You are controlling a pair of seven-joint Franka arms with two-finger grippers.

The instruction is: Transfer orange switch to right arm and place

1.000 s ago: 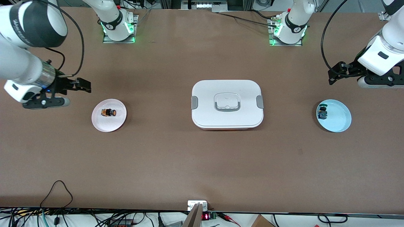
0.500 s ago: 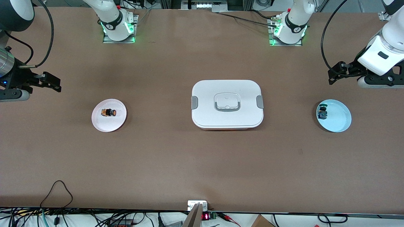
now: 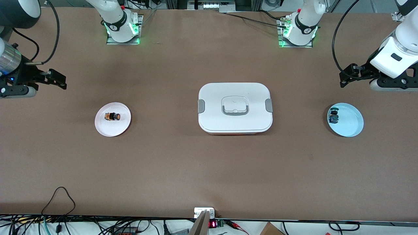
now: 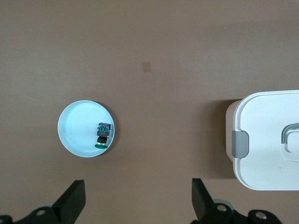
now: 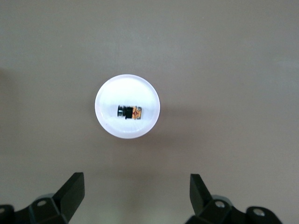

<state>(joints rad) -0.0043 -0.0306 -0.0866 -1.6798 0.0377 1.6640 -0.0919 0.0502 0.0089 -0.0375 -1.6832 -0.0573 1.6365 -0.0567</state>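
Orange switch (image 3: 112, 116): tiny black cyl w/ orange end, lying sideways on pink plate (image 3: 112, 128). Both tools released, empty.

You have the box (image 3: 235, 108) mid-table (image 3: 209, 169); the switch (image 3: 112, 116) lies on a plate (image 3: 112, 129) toward the right arm's end, another plate (image 3: 351, 125) toward the left arm's, seemingly holding a second switch (image 3: 333, 116).

2 plates (image 3: 112, 128) (image 3: 351, 129), 2 switches (image 3: 112, 116) (image 3: 333, 116), 1 box (image 3: 235, 124)

We see right arm (image 3: 13, 49): white shell, dark grey sections, silver wrist ring, black cable loop. Left arm (image 3: 396, 49): all-white wrist, black cable. Bases glow green.
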